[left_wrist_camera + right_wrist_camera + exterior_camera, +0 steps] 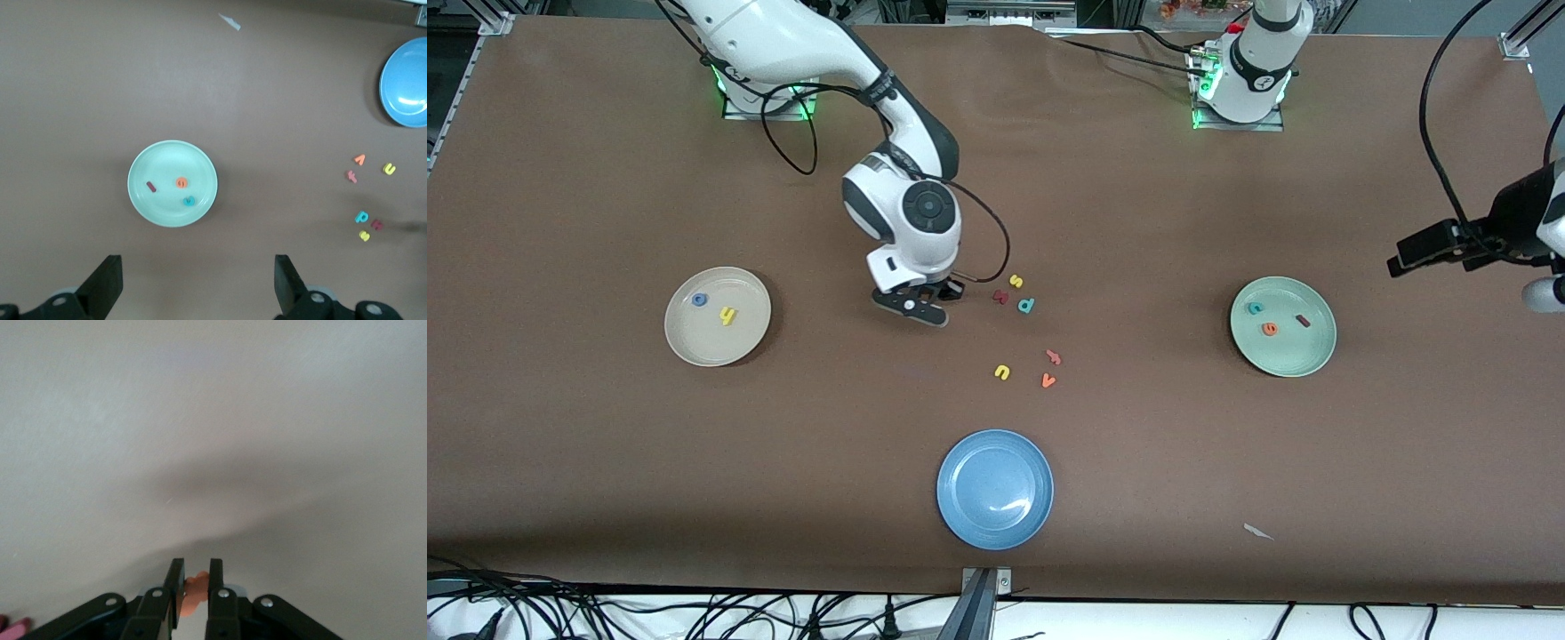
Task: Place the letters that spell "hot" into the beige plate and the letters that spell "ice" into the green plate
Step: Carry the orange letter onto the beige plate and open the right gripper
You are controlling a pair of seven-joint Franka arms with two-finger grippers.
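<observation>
My right gripper is low over the table beside the loose letters, shut on a small orange letter, of which only a part shows between the fingers. The beige plate holds a blue o and a yellow h. In the green plate lie a teal c, an orange e and a dark red i. My left gripper waits high up near the green plate, open with nothing between its fingers.
Loose letters lie mid-table: yellow s, dark red k, teal p, salmon f, orange v, yellow u. A blue plate sits nearer the front camera, with a paper scrap toward the left arm's end.
</observation>
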